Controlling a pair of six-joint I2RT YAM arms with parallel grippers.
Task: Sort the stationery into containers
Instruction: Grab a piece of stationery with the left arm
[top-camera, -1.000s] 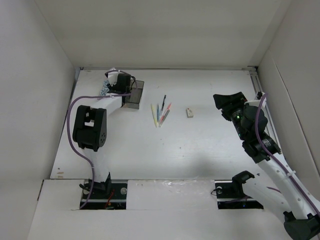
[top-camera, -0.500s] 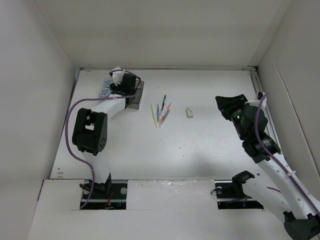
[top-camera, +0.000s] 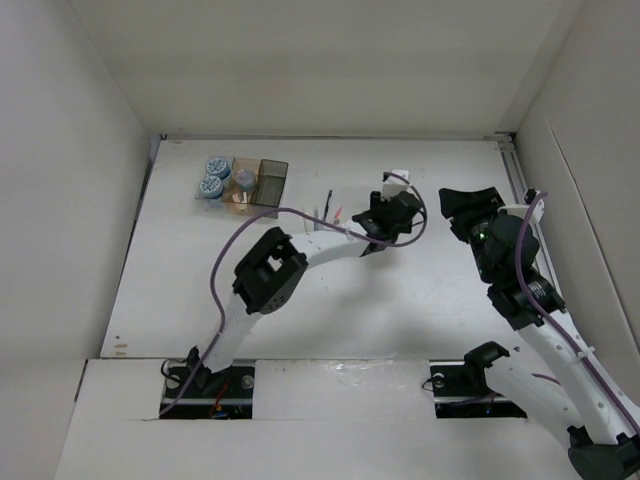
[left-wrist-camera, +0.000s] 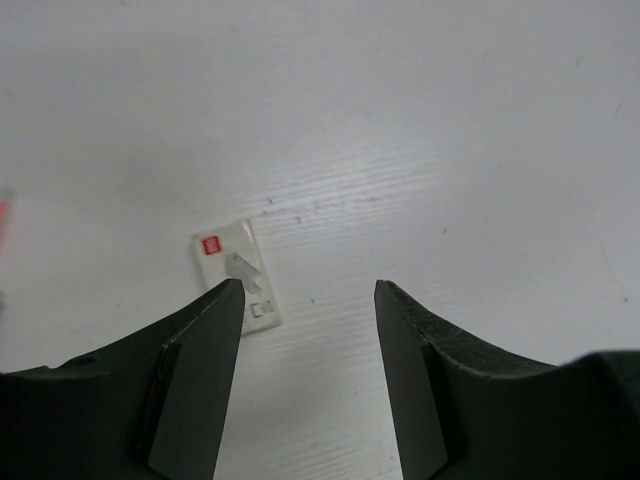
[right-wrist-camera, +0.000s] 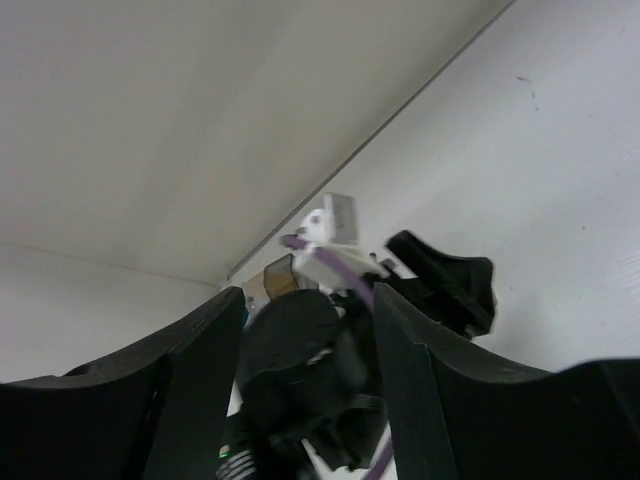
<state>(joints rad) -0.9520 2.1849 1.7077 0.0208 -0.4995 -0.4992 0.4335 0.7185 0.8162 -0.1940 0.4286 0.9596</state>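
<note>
White eraser, red label, lying flat.

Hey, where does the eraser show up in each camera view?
Top external: not visible, covered by the left gripper, right of centre.
Left wrist: eraser left of centre, at the left jaw's tip.
Right wrist: not in it.
Shared landmark: the left gripper, in all three.

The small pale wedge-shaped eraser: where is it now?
In the left wrist view the eraser lies on the white table, beside one fingertip of the open left gripper.
</note>
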